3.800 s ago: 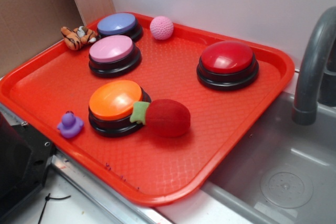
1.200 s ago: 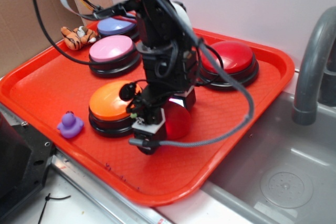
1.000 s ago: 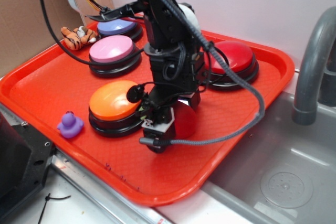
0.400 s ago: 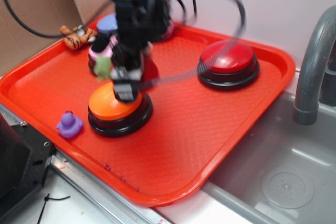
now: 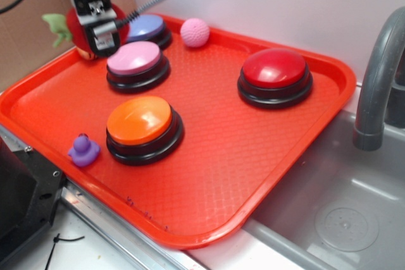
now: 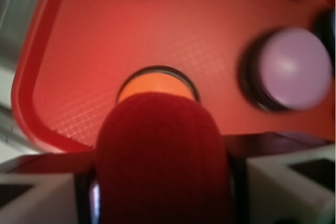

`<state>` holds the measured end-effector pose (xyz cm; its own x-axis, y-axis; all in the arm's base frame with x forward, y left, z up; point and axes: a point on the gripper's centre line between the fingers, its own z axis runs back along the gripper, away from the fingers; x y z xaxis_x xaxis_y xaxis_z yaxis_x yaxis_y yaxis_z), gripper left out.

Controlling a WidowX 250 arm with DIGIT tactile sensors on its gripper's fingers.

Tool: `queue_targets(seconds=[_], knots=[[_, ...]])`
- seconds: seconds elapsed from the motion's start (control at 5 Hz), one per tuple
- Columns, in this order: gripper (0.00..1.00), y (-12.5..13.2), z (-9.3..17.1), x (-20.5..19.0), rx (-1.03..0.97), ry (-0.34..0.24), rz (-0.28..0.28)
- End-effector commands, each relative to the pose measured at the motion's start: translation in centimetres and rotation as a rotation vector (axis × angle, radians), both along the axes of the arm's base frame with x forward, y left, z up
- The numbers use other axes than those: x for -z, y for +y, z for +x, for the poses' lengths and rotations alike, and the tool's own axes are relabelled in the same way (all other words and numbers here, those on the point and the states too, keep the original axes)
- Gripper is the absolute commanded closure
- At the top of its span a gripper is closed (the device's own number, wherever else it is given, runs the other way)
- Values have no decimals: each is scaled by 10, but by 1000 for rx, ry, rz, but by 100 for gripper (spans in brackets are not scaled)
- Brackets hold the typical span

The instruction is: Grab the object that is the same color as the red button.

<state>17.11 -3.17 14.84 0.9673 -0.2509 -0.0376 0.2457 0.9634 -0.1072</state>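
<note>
Four buttons sat on the tray; the red button stood near its right rim. The gripper hung above the tray's far-left edge, clamped on the plush, held clear of the surface with its green tuft outward. Bare tray lay open between the orange button and the front rim.

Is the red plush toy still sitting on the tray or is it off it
Off it. The gripper holds the red plush toy in the air above the tray's far left corner, its green tuft sticking out sideways.
</note>
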Motion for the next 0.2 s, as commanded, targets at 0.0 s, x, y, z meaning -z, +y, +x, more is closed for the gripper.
queue_targets(seconds=[0.0], knots=[[100, 5, 0, -4, -152, 19, -7]])
